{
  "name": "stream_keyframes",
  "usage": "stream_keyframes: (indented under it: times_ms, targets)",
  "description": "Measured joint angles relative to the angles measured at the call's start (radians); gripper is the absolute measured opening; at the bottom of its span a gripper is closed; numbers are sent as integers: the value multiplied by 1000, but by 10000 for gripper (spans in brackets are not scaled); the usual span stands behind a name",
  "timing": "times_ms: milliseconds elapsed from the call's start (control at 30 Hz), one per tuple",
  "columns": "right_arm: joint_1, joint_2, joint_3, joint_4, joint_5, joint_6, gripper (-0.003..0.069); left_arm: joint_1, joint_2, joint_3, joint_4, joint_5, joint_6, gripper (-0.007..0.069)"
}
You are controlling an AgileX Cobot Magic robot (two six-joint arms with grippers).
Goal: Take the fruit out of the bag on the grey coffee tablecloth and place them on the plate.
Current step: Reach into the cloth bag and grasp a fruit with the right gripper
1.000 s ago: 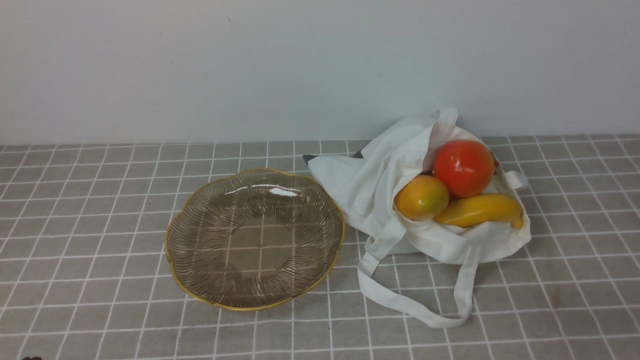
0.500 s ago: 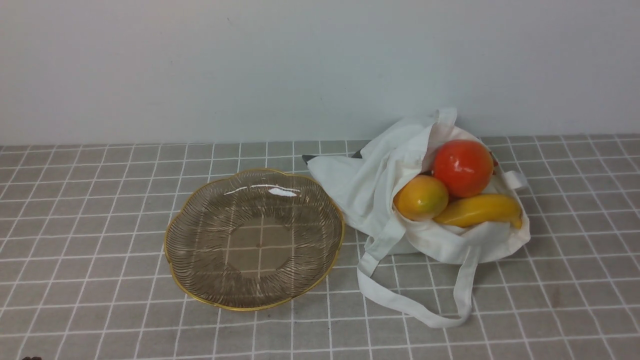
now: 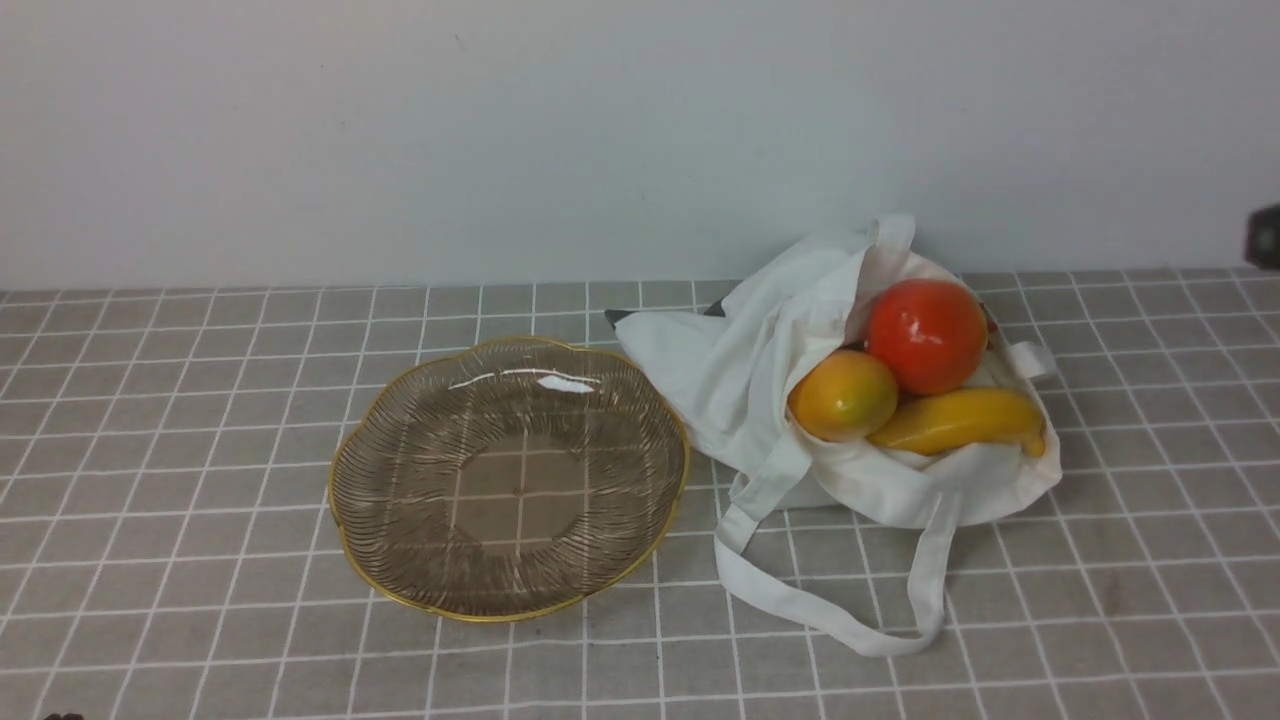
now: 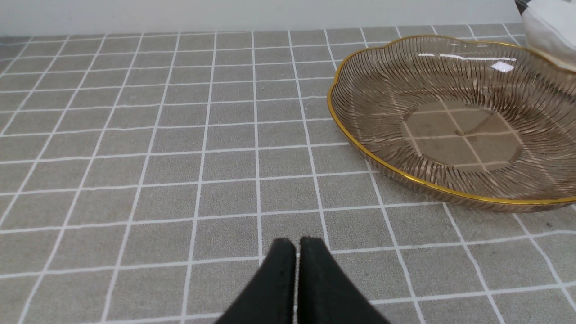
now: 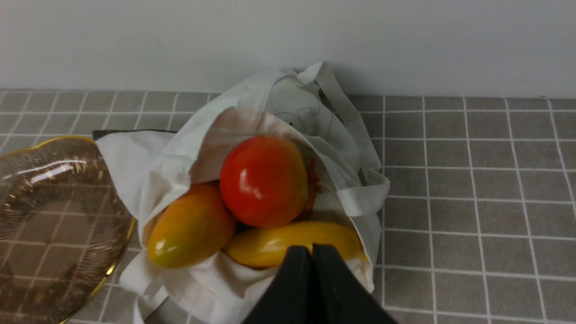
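Observation:
The white cloth bag [image 3: 740,380] lies open on the grey checked tablecloth [image 3: 200,400], right of the plate [image 3: 400,590]. In its mouth sit a round red-orange ball [image 3: 926,335], a yellow-orange mango-like fruit [image 3: 843,395] and a yellow banana [image 3: 955,420]. In the right wrist view the bag [image 5: 148,166], ball [image 5: 263,180], yellow-orange fruit [image 5: 191,229] and banana [image 5: 270,243] show, with my right gripper [image 5: 312,249] shut and empty in front of the banana. My left gripper [image 4: 297,243] is shut and empty over bare cloth, short of the plate [image 4: 360,148].
A pale wall runs close behind the bag. The bag's long strap [image 3: 800,600] loops onto the cloth towards the front. A dark piece of the right arm [image 3: 1265,235] shows at the front view's right edge.
A dark piece of the right arm has come into the front view at the right edge. The bag, fruit and plate have not moved.

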Motion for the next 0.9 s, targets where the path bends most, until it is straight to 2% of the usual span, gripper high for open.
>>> stream_keyframes:
  times_ms: [167,267,367,533,633,700,733,800,900]
  targets:
    - [37,258,-143,-15,11,9,20,0,0,0,0,0,0,-8]
    - [71,358,-217,-27,40,20,59,0,0,0,0,0,0,-8]
    - [118,466,-303,-47,94,22,130,0,0,0,0,0,0,-8]
    - [174,558,-392,-82,174,44,325,0,0,0,0,0,0,-8]
    - [188,573,-394,-115,187,69,470,0,0,0,0,0,0,-8]
    - [188,577,-396,-129,184,71,519,0,0,0,0,0,0,-8]
    - [188,587,-396,-135,173,72,575,0,0,0,0,0,0,-8]
    - [188,603,-396,-138,152,73,624,0,0,0,0,0,0,-8]
    - [188,642,-396,-137,118,92,656,0,0,0,0,0,0,-8]
